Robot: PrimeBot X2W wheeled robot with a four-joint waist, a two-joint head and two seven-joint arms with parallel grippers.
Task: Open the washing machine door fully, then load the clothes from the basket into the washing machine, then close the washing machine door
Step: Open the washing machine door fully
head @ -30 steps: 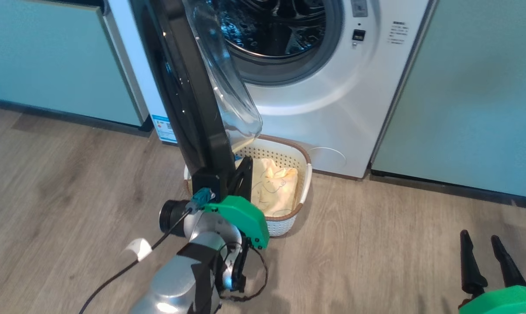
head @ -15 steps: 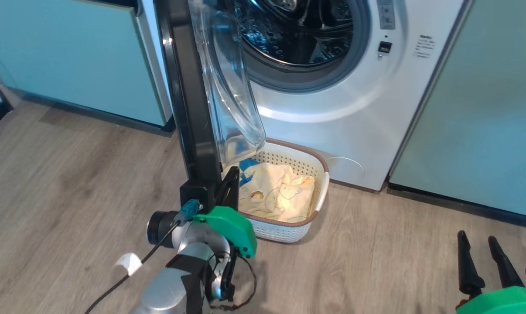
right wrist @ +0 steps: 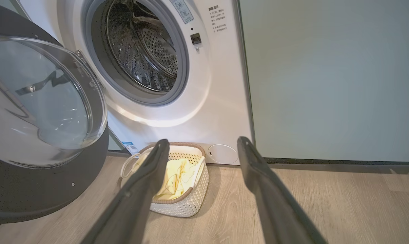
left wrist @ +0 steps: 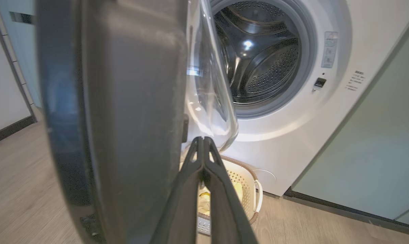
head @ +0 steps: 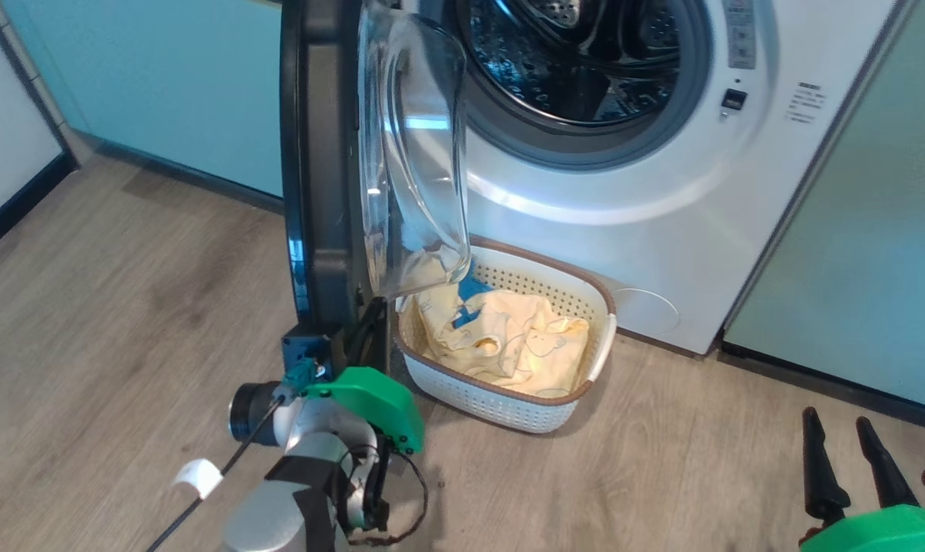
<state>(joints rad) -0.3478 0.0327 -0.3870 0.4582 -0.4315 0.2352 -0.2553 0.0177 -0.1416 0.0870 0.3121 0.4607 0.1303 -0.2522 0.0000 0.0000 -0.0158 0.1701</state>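
Two green cabinets [head: 163,84] flank the washing machine [head: 662,230], door [head: 320,153] partly hiding basket [head: 508,402].

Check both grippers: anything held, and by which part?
Nothing is held. Left gripper is shut, fingertips together, beside the inner rim of the door, not clamped on it. Right gripper is open and empty.

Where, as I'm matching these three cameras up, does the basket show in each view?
Head view: the basket sits lower centre, just right of the washing machine door.
Left wrist view: the basket is lower centre, partly behind the left gripper.
Right wrist view: the basket is at the bottom, left of centre, before the washing machine.
Shared landmark: the round flap on the washing machine's lower front, beside the basket.
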